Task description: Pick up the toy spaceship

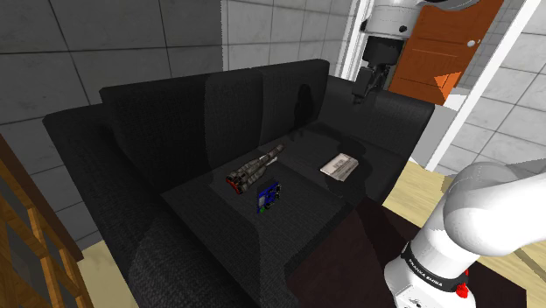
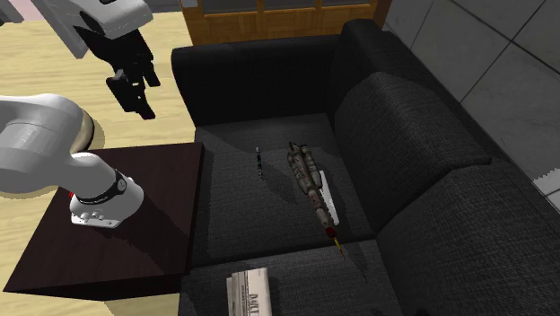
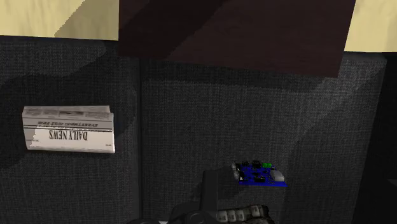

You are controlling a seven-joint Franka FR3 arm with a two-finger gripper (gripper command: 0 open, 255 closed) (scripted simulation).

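Observation:
The toy spaceship [image 1: 255, 169] is a long grey-brown model with a red tip. It lies on the left seat cushion of a black sofa [image 1: 175, 131], close to the backrest. It also shows lengthwise in the second exterior view [image 2: 310, 179], and its grey segmented hull [image 3: 219, 213] shows in the wrist view. My black gripper [image 1: 366, 83] hangs high above the sofa's front edge, well apart from the spaceship and holding nothing. The second exterior view has the gripper [image 2: 135, 94] showing against the pale floor, its fingers apart.
A small blue circuit-board toy [image 1: 269, 196] lies just in front of the spaceship. A folded newspaper [image 1: 339, 166] rests on the neighbouring cushion. The dark stand top [image 2: 117, 233] abuts the sofa front. An orange door [image 1: 437, 52] stands behind and a wooden railing [image 1: 26, 236] is at the shoulder view's left.

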